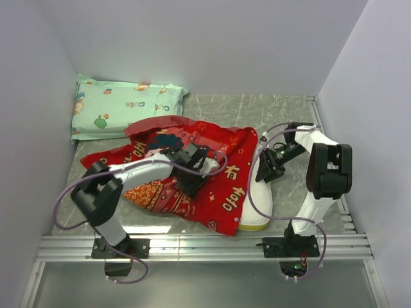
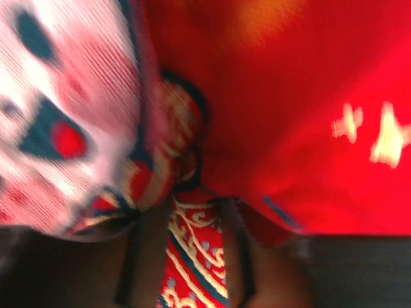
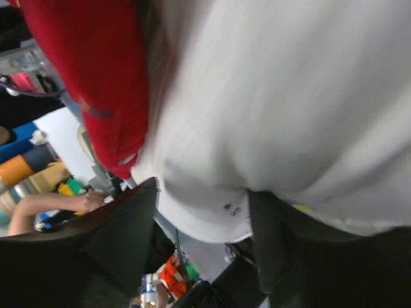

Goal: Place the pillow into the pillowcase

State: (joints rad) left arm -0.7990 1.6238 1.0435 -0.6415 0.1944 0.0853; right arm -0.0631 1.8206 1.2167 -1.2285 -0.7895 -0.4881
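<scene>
The red pillowcase (image 1: 221, 183) lies rumpled mid-table, printed face up. The cream-white pillow (image 1: 262, 202) is mostly inside it; its right end with the yellow band sticks out of the case's right side. My left gripper (image 1: 192, 170) rests on the case's middle. In the left wrist view it (image 2: 186, 256) is shut on a fold of the patterned red pillowcase (image 2: 289, 96). My right gripper (image 1: 270, 163) is at the pillow's exposed end. In the right wrist view it (image 3: 202, 218) is closing on the white pillow (image 3: 270, 96), with the red case's edge (image 3: 96, 64) beside it.
A mint-green pillow with cartoon prints (image 1: 122, 106) lies at the back left against the wall. White walls close in the grey marble table (image 1: 289, 109) on three sides. An aluminium rail (image 1: 205, 247) runs along the front edge by the arm bases.
</scene>
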